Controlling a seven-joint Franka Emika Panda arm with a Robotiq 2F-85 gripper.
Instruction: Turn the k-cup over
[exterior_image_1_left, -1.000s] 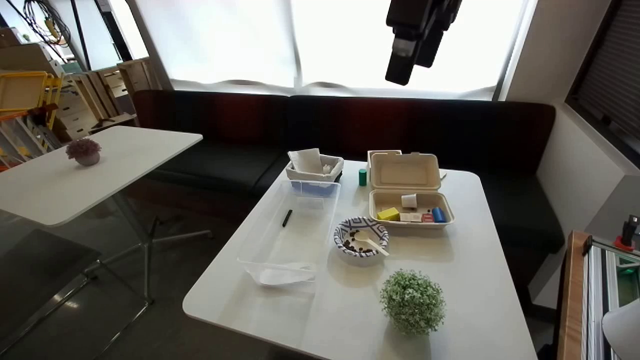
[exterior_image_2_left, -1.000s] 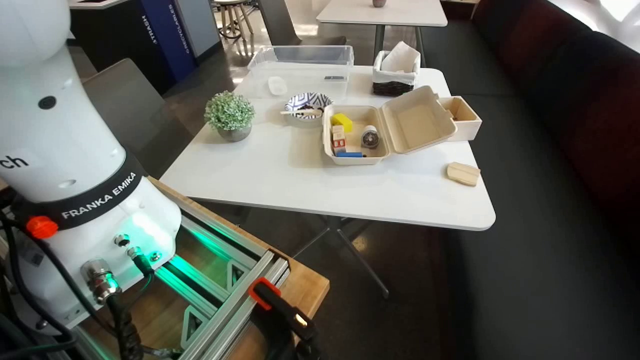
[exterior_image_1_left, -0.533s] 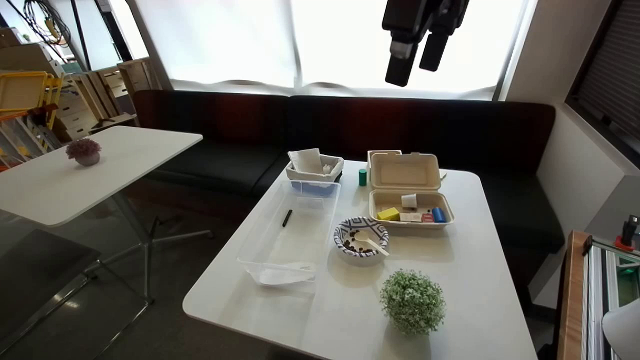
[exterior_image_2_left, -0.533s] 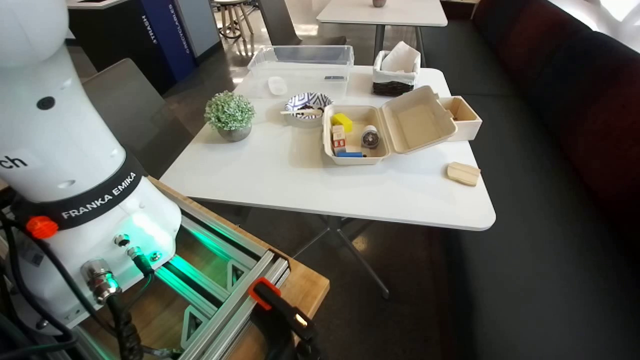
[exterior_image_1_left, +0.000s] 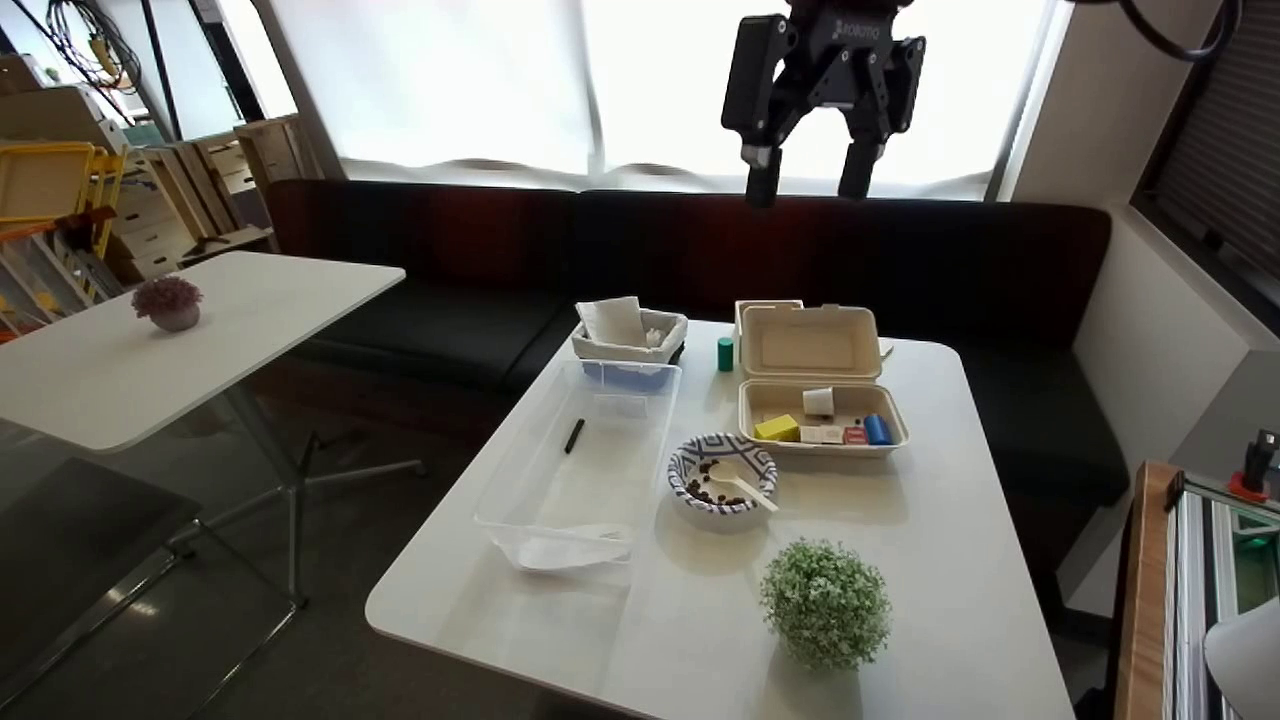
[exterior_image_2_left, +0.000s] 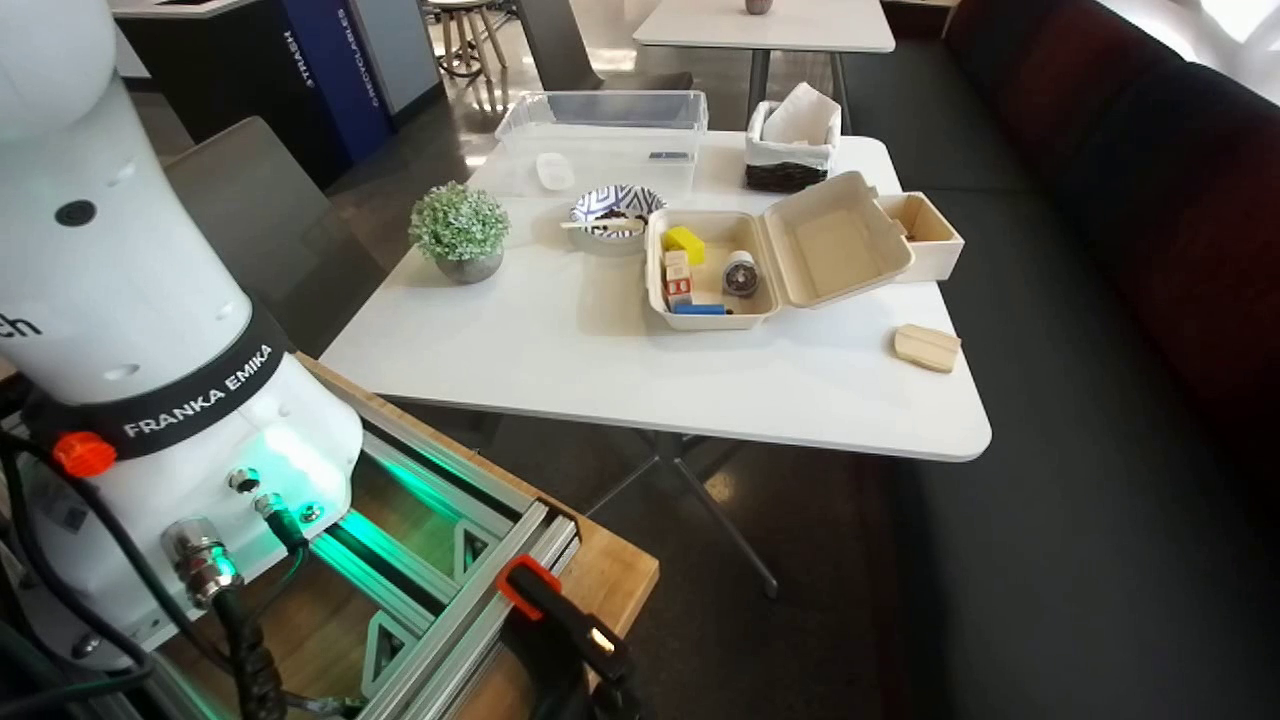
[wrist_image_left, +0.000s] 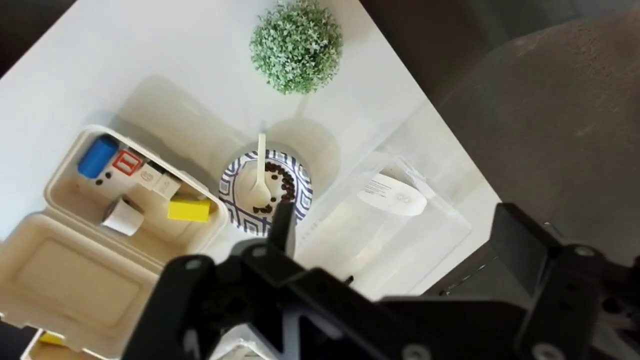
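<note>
White table (exterior_image_1_left: 960, 560), dark bench (exterior_image_1_left: 480, 235); k-cup (exterior_image_1_left: 818, 402) well below the gripper (exterior_image_1_left: 810, 182).
Fingers (exterior_image_1_left: 763, 184) stand wide apart; the k-cup lies on its side in the carton (exterior_image_1_left: 810, 342), far right in an exterior view.

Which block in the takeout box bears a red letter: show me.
The red-lettered block nearest the blue cylinder; unlike the pale blocks and yellow block, its top is framed red.

Free air lies below the spread black gripper fingers (exterior_image_1_left: 762, 185). In the wrist view, a clear rectangular plastic bin (wrist_image_left: 395, 240) shows between them; beyond one finger, a beige fibre clamshell box (wrist_image_left: 165, 227) walls in the white k-cup (wrist_image_left: 123, 218).
</note>
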